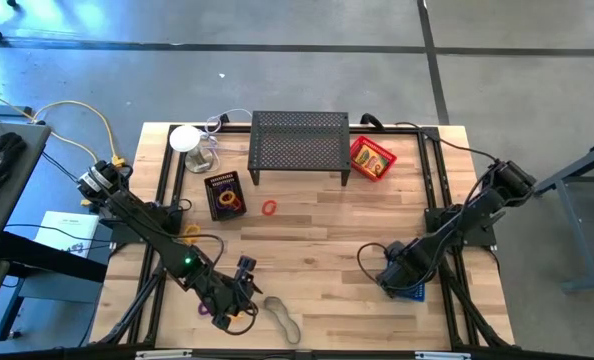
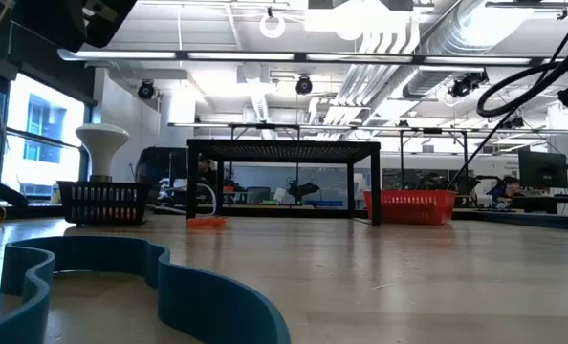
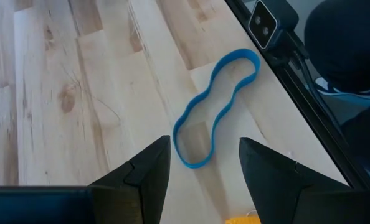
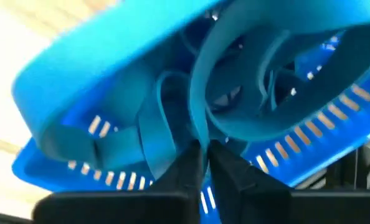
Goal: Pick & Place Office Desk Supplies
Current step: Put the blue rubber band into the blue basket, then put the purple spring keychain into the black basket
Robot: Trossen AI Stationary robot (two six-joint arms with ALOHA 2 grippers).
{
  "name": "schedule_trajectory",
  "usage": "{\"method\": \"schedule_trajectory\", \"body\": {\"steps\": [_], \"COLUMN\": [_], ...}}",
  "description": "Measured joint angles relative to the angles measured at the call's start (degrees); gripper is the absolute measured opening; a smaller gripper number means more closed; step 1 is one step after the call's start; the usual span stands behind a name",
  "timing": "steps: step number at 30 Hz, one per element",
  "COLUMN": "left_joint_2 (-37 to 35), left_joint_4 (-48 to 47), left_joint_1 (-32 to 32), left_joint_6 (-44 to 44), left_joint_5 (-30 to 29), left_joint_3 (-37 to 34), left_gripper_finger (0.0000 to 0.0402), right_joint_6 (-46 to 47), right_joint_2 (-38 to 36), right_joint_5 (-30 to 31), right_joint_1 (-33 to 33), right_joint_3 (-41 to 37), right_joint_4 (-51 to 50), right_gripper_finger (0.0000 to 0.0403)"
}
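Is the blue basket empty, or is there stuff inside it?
Not empty. The blue mesh tray has wide blue rubber band loops piled inside it, and the right pincer is reaching down among them.

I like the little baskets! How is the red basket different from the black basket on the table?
The red basket sits to the right of the big black stand, tilted at an angle; the black basket sits left of the stand, closer to the front. In the high view the red basket holds something yellow, while the black basket holds orange and purple bits. Both are small mesh trays resting on the wooden table.
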Motion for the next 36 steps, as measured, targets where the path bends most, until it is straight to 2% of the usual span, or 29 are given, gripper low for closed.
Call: {"method": "schedule_trajectory", "body": {"steps": [8,13,18,24,28,32,36], "left_joint_2": [0.00,0.00,0.00,0.00,-0.01,0.00,-0.02], "left_joint_4": [0.02,0.07,0.08,0.02,-3.86,-10.65,-15.96], "left_joint_1": [0.00,0.00,0.00,0.00,-0.25,-2.13,-3.96], "left_joint_6": [1.05,1.05,1.06,0.52,-3.26,-8.24,-10.50], "left_joint_5": [-0.04,-0.05,-0.07,-0.20,-0.17,4.48,9.70], "left_joint_3": [-0.03,-0.03,-0.03,-0.03,-0.03,-0.03,-0.03], "left_gripper_finger": [0.0183,0.0183,0.0183,0.0183,0.0183,0.0183,0.0183], "right_joint_6": [0.19,-0.77,-3.60,-4.06,-3.69,-4.99,-9.53], "right_joint_2": [-0.02,-0.58,-0.53,-0.55,-0.55,-0.57,-0.27], "right_joint_5": [-4.05,-3.88,-5.36,-1.03,9.81,27.22,45.37], "right_joint_1": [-0.02,0.02,-0.02,0.00,0.46,2.43,4.66], "right_joint_3": [0.09,2.07,6.06,15.06,20.72,22.96,22.86], "right_joint_4": [-4.09,-6.43,-10.66,-22.98,-26.05,-23.20,-16.29], "right_gripper_finger": [0.0128,0.0178,0.0213,0.0224,0.0221,0.0221,0.0221]}}
